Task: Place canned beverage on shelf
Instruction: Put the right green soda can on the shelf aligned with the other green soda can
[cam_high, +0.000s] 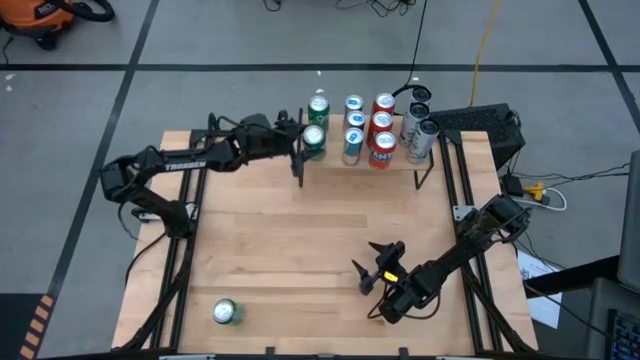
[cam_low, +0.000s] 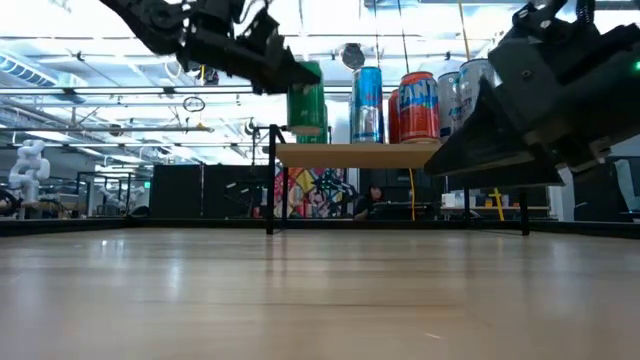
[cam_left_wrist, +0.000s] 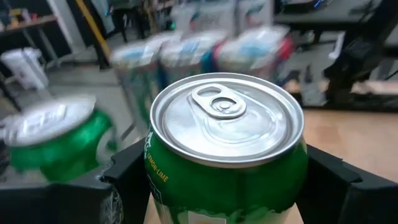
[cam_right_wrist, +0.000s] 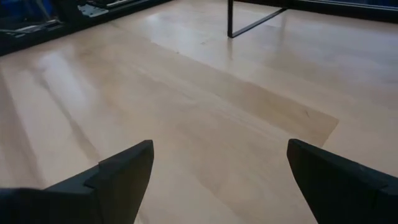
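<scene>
My left gripper (cam_high: 302, 141) reaches to the far side of the table and is shut on an upright green can (cam_high: 314, 137) at the left end of the shelf (cam_low: 370, 155). In the low view the can (cam_low: 306, 100) looks just above the board; I cannot tell if it touches. A second green can (cam_high: 319, 107) stands on the shelf behind it. Blue, red and white cans (cam_high: 382, 128) fill the rest of the shelf. My right gripper (cam_high: 375, 270) is open and empty, low over the table's near right part. My left gripper pinches the green can's side wall (cam_left_wrist: 158, 180) between its two fingers (cam_left_wrist: 124, 183), a little below the top rim. The fingers come level from the table's left side. The can stands upright in the hold, its pull-tab top (cam_left_wrist: 221, 102) up.
Another green can (cam_high: 225, 312) is on the table near its front left corner. The shelf's thin black legs (cam_high: 301, 172) stand on the far part of the table. Bare wood lies between the shelf and my right arm. A black box (cam_high: 480, 125) sits at the far right.
</scene>
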